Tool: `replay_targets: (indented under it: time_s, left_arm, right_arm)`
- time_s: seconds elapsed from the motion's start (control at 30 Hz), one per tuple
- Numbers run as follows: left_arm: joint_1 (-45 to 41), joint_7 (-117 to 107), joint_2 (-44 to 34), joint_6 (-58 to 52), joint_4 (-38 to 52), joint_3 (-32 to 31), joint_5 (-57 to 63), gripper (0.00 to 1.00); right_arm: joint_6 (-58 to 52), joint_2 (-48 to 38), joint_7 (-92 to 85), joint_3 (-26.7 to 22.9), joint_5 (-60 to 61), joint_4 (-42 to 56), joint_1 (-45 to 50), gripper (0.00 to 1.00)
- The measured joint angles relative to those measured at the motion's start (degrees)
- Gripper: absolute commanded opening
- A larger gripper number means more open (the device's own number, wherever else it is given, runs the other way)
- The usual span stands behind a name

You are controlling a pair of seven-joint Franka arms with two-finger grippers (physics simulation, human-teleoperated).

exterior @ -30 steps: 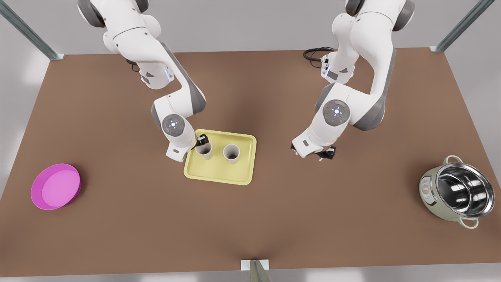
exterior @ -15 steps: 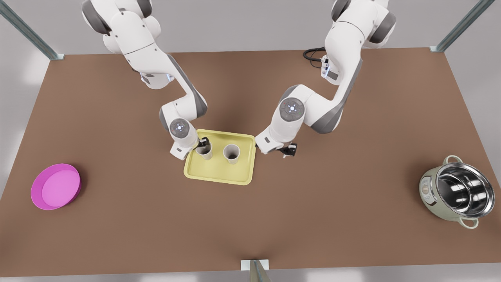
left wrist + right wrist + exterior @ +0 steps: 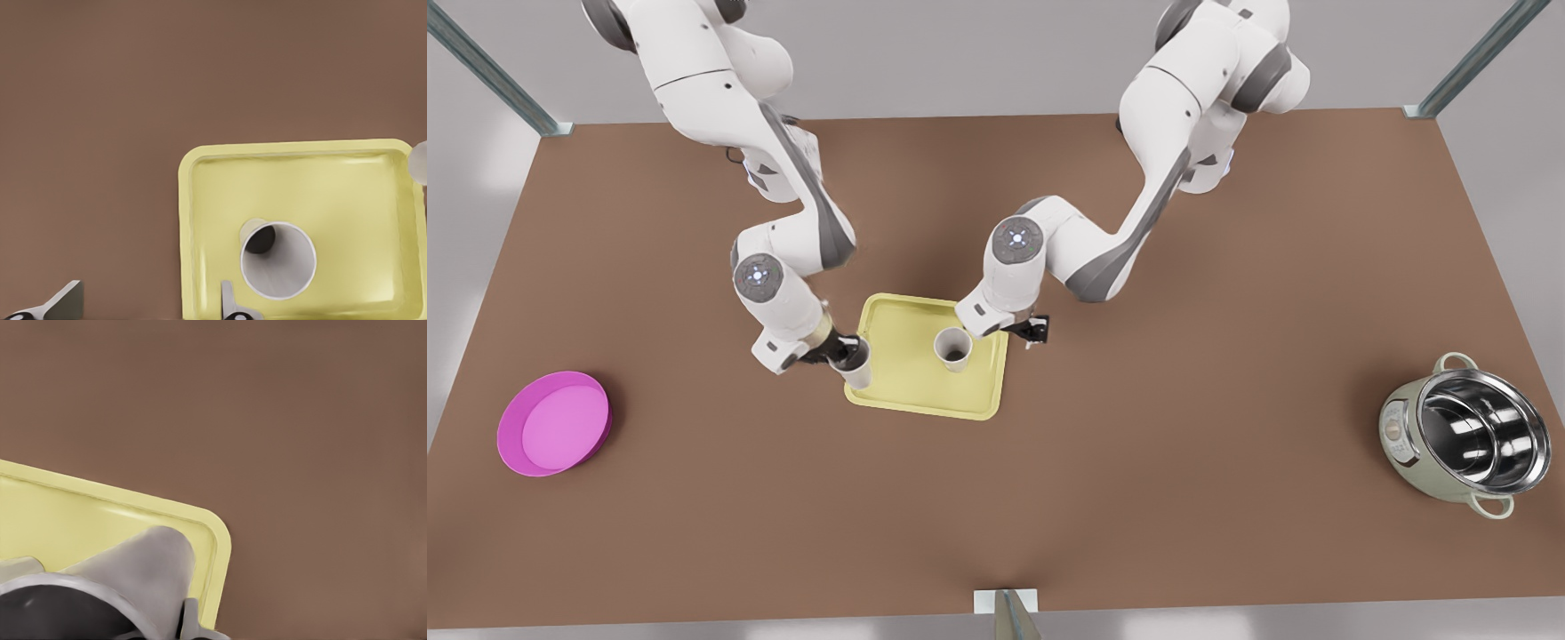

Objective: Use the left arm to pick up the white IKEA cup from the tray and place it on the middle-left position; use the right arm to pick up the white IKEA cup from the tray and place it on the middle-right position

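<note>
Two white cups are in view. One cup [image 3: 953, 348] stands upright in the pale yellow tray [image 3: 925, 397], and the left wrist view looks down into this cup [image 3: 278, 261] on the tray [image 3: 213, 200]. The other cup [image 3: 858, 362] hangs over the tray's left rim, with my right gripper [image 3: 843, 348] shut on it, on the front view's left. In the right wrist view the held cup [image 3: 133, 570] is close up beside the tray's corner [image 3: 213, 533]. My left gripper [image 3: 1036, 333] is open at the tray's right edge, its own fingertips apart [image 3: 147, 303].
A round magenta dish [image 3: 553, 424] lies far on the front view's left. A steel pot [image 3: 1463, 436] stands far on the right. Bare brown tabletop [image 3: 996, 498] stretches in front of the tray and on both sides of it.
The arm on the front view's left carried its cup from inside the tray to the tray's left rim. The other arm swung in from the right to the tray's right edge.
</note>
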Motion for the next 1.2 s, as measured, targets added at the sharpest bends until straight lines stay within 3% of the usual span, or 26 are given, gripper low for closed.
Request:
replay_targets:
  time_s: [0.13, 0.23, 0.37, 0.5, 0.57, 0.6, 0.63, 0.8, 0.93, 1.03, 1.13, 1.2]
  left_arm:
    - [-1.81, -2.91, 3.01, 3.04, 0.99, 0.00, 0.45, 1.00]
    - [-3.18, -5.07, 4.12, 4.92, 1.10, -0.01, 1.20, 1.00]
    - [-4.22, -7.63, 5.78, 7.16, 0.84, 0.13, 2.05, 1.00]
    - [-4.28, -9.69, 6.96, 8.48, 0.61, 0.24, 2.98, 1.00]
    - [-4.28, -10.57, 7.48, 9.20, 0.57, 0.26, 3.17, 1.00]
    - [-4.30, -10.97, 7.60, 9.49, 0.53, 0.26, 3.24, 1.00]
    - [-4.36, -11.36, 7.87, 9.74, 0.51, 0.26, 3.28, 1.00]
    - [-4.70, -12.98, 9.99, 10.59, 0.49, 0.26, 3.44, 1.00]
    - [-4.79, -13.99, 11.38, 11.77, 0.13, 0.26, 3.52, 1.00]
    - [-4.79, -14.62, 12.19, 12.67, 0.09, 0.26, 3.49, 1.00]
    - [-4.81, -15.38, 12.38, 13.24, 0.33, 0.26, 3.47, 0.61]
    - [-4.93, -15.96, 12.59, 13.90, 0.49, 0.26, 3.39, 0.54]
  right_arm:
    - [-2.90, 1.93, -5.87, 0.27, -0.11, 6.22, -13.25, 0.00]
    - [-4.13, 8.86, -12.55, 0.24, -0.19, 12.56, -22.02, 0.00]
    - [-4.80, 20.27, -21.28, -0.57, -0.22, 19.80, -26.11, 0.00]
    - [-4.59, 25.68, -28.86, -0.77, -0.04, 22.01, -27.55, 0.00]
    - [-4.10, 26.28, -31.79, -0.74, -0.37, 22.12, -27.56, 0.39]
    - [-3.89, 26.39, -32.80, -0.72, -0.92, 22.15, -27.55, 0.96]
    - [-3.65, 26.42, -33.44, -0.71, -1.79, 22.19, -27.59, 1.00]
    - [-3.02, 25.42, -34.70, -0.74, -3.39, 22.31, -27.63, 1.00]
    - [-6.27, 19.75, -37.68, -0.09, -0.66, 22.56, -27.40, 1.00]
    - [-12.79, 18.00, -39.95, 0.35, 1.01, 30.58, -27.22, 1.00]
    - [-20.67, 14.47, -40.38, 0.70, -0.10, 36.87, -25.76, 1.00]
    - [-26.60, 8.44, -39.03, 1.05, -1.95, 37.65, -24.23, 1.00]
